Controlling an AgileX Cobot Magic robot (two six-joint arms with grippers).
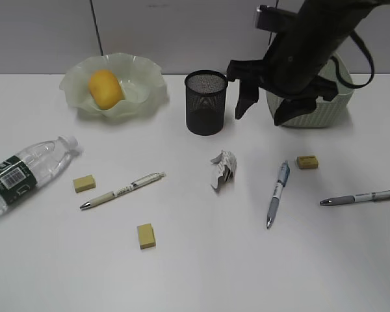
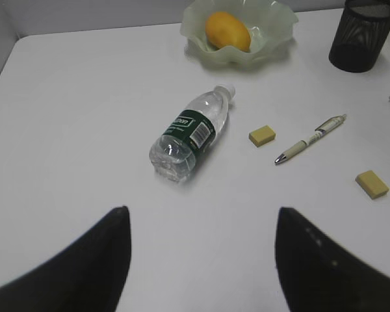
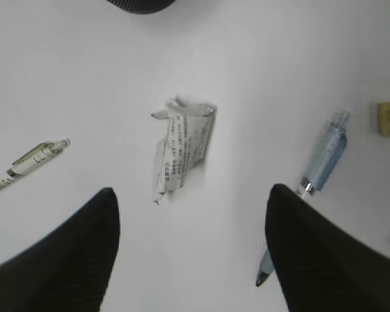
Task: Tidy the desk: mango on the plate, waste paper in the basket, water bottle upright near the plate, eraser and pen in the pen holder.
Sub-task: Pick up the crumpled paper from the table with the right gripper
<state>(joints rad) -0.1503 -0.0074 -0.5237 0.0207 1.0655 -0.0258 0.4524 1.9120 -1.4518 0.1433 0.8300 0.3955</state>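
The mango (image 1: 105, 88) lies in the plate (image 1: 72, 85) at the back left. On its side at the left edge rests the water bottle (image 1: 23, 172), also below my open, empty left gripper (image 2: 201, 214) as bottle (image 2: 192, 133). The waste paper (image 1: 224, 169) sits mid-desk; my right gripper (image 1: 263, 107) hangs open high above it, and the wad (image 3: 182, 149) shows ahead of that gripper (image 3: 192, 195). The pen holder (image 1: 206, 103) stands upright. The basket (image 1: 312, 110) is partly hidden behind the right arm. Three erasers (image 1: 84, 184) (image 1: 146, 235) (image 1: 307, 162) and three pens (image 1: 122, 190) (image 1: 277, 193) (image 1: 361, 197) lie loose.
The desk (image 1: 201, 273) is white, with a grey wall behind it. The blue pen (image 3: 315, 175) lies close to my right gripper's right finger in the right wrist view. The left arm is outside the exterior view.
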